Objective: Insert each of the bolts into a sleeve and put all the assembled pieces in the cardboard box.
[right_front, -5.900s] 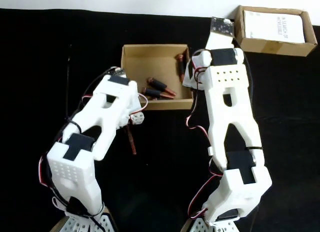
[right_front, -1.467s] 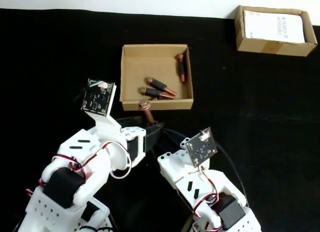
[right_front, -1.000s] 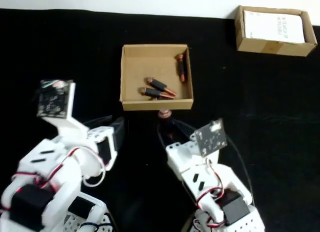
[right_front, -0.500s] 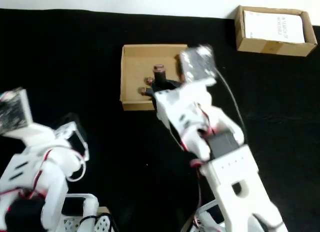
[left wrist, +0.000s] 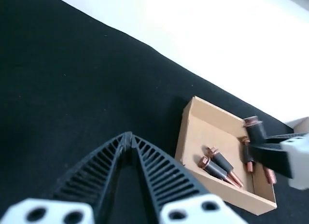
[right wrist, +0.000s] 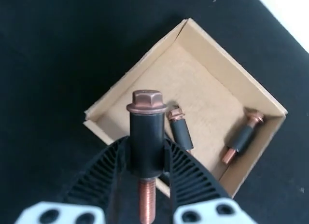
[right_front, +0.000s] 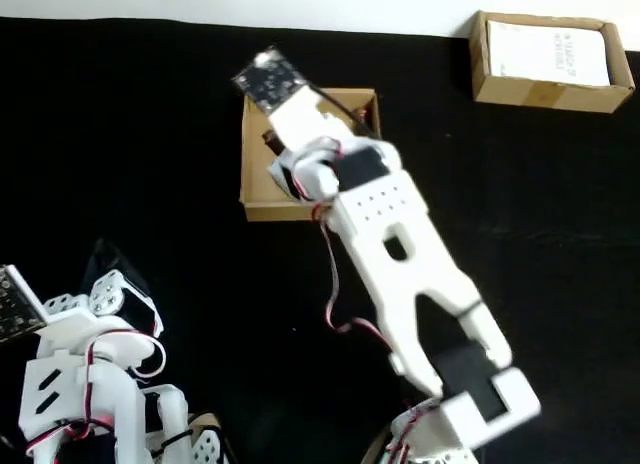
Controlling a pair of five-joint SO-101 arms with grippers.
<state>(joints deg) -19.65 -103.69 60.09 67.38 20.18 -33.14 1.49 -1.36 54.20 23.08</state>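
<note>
Within the last second and a half the white right arm [right_front: 390, 224] has swung up from the near side of the black bench [right_front: 150, 134]. It now stretches out over the open brown cardboard box [right_front: 256, 154], while the white left arm [right_front: 90, 334] has drawn back to the near left corner. The right pincer [right wrist: 145, 149] is clamped on the assembled piece [right wrist: 145, 130], a copper hex-headed bolt seated in a black cylindrical sleeve. The jaws grip the sleeve, with the bolt head up and the threaded tip hanging below them. In the right wrist view the piece hangs above the box's near wall, with the box floor just beyond it. Other finished pieces [right wrist: 243, 137] already lie on that floor, two of them side by side. The left pincer [left wrist: 128, 139] is closed tight with nothing between its ribbed fingers, and it points across the bench to the left of the box. The hand-over looks complete and the carry nearly so. What seems left is to ease slightly further in over the floor and let go, since a release here might catch the rim.
</note>
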